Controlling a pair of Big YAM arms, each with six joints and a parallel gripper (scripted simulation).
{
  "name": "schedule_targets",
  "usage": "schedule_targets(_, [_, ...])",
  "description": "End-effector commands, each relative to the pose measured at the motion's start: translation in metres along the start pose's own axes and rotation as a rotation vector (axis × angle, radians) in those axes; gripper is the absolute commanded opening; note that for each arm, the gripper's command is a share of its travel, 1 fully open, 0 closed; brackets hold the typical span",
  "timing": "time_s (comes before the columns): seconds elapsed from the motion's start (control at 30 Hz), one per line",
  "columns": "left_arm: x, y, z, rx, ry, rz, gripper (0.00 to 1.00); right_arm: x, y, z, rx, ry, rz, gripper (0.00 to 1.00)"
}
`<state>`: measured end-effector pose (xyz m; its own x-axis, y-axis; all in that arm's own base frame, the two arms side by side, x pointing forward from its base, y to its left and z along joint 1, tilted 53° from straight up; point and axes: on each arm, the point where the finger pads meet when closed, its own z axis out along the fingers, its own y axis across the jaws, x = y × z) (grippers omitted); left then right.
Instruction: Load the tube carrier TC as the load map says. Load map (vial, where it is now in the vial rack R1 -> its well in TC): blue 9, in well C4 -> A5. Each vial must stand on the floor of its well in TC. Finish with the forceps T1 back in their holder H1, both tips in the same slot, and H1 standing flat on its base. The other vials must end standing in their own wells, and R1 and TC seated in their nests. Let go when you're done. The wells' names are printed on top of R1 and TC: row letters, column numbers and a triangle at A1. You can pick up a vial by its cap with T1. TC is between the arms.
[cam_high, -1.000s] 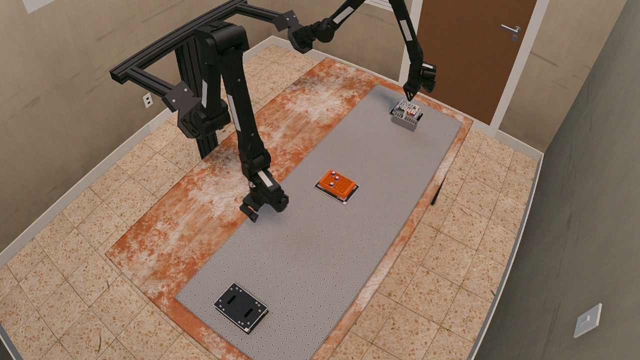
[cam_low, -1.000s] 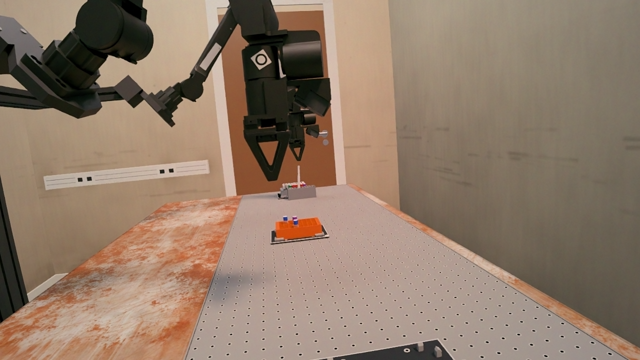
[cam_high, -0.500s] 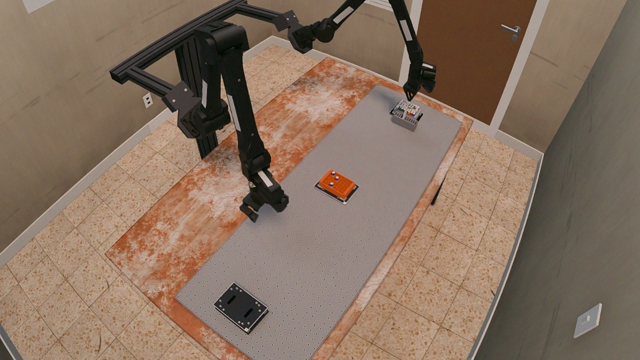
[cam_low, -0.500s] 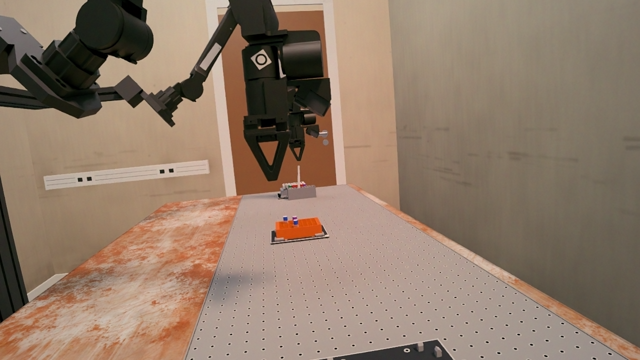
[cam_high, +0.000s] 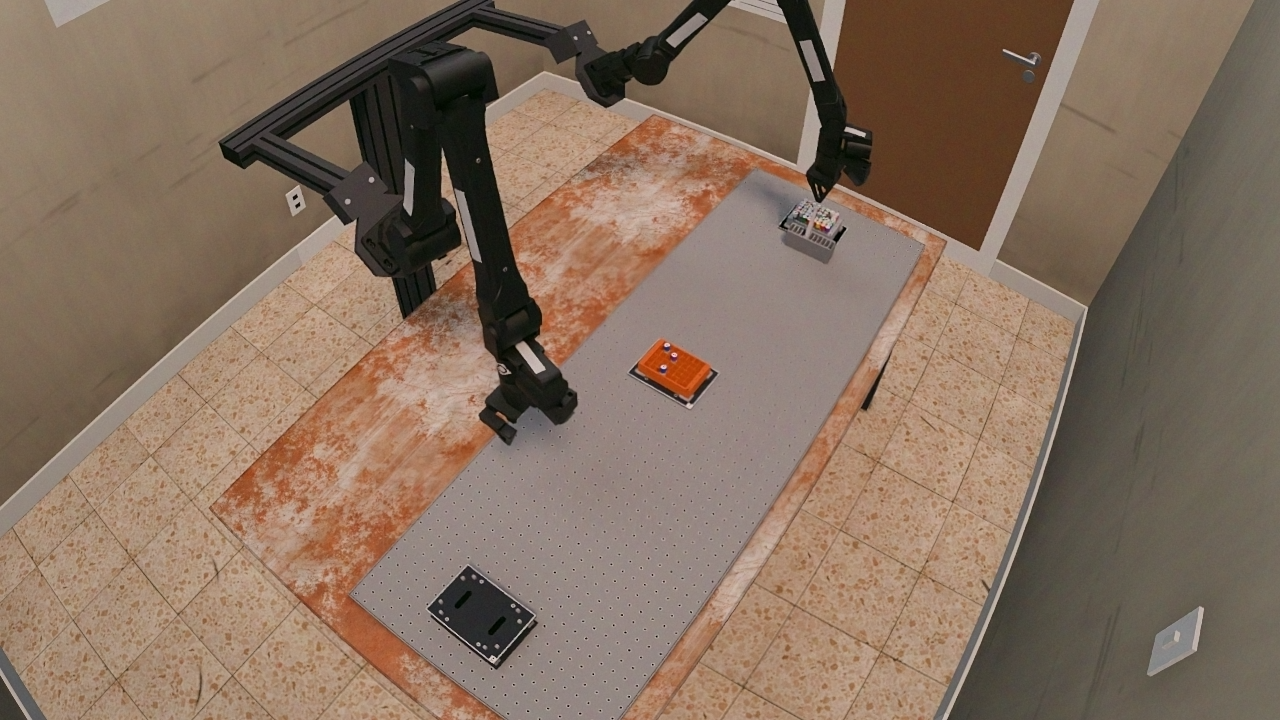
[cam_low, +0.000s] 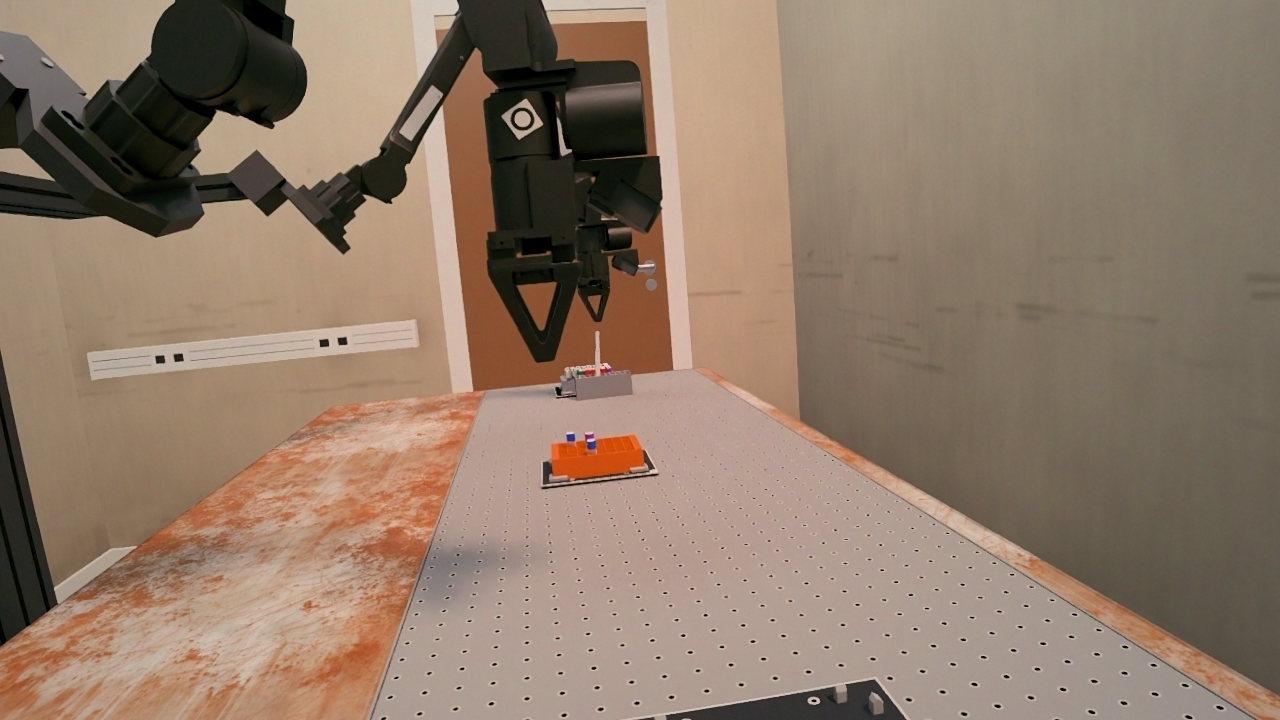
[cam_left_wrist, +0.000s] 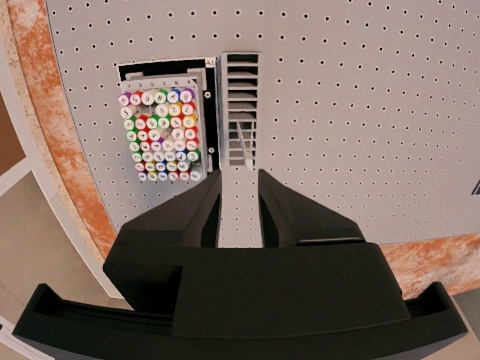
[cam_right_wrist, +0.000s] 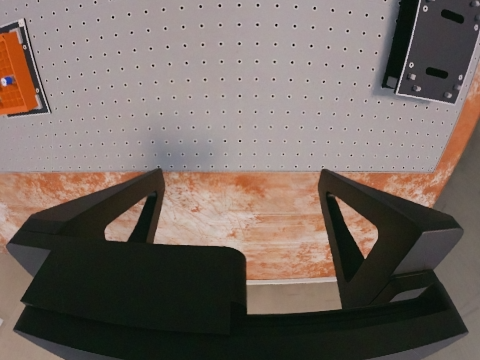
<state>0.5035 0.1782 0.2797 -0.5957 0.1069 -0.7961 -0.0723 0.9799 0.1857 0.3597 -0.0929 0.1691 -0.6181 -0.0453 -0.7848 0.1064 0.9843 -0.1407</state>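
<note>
Well, hovering with the left gripper (cam_high: 819, 197) (cam_low: 596, 318) (cam_left_wrist: 239, 178), partly open around nothing, above upright tweezers (cam_high: 810, 225) (cam_low: 597, 353) (cam_left_wrist: 243, 142) in a grey slotted holder (cam_high: 808, 248) (cam_low: 604, 385) (cam_left_wrist: 224, 110). Right beside, crowding that side, a packed vial rack (cam_high: 796, 214) (cam_low: 567, 382) (cam_left_wrist: 170, 81); can't tell blue 9's whereabouts. Midway, an orange carrier (cam_high: 689, 383) (cam_low: 595, 462) (cam_right_wrist: 17, 70) with three capped vials. Farther off, a black plate (cam_high: 481, 614) (cam_low: 787, 707) (cam_right_wrist: 427, 45). Right gripper (cam_high: 496, 428) (cam_low: 544, 355) (cam_right_wrist: 241, 172): wide open, holding nothing.
</note>
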Motion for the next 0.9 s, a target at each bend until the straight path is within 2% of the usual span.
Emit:
schedule_targets(0.0, [0.003, 0.001, -0.007, 0.0, 0.006, 0.01, 0.24, -0.006, -0.003, -0.002, 0.008, -0.011, -0.008, 1.0])
schedule_targets(0.13, [0.003, 0.001, -0.007, 0.0, 0.006, 0.01, 0.24, -0.006, -0.003, -0.002, 0.008, -0.011, -0.008, 1.0])
schedule_targets(0.17, [0.009, -0.011, -0.013, -0.001, 0.025, 0.035, 0.24, -0.006, -0.003, -0.002, 0.008, -0.011, -0.008, 1.0])
schedule_targets(0.87, [0.063, -0.052, -0.035, -0.007, 0.004, 0.014, 0.24, -0.006, -0.003, -0.002, 0.008, -0.011, -0.008, 1.0])
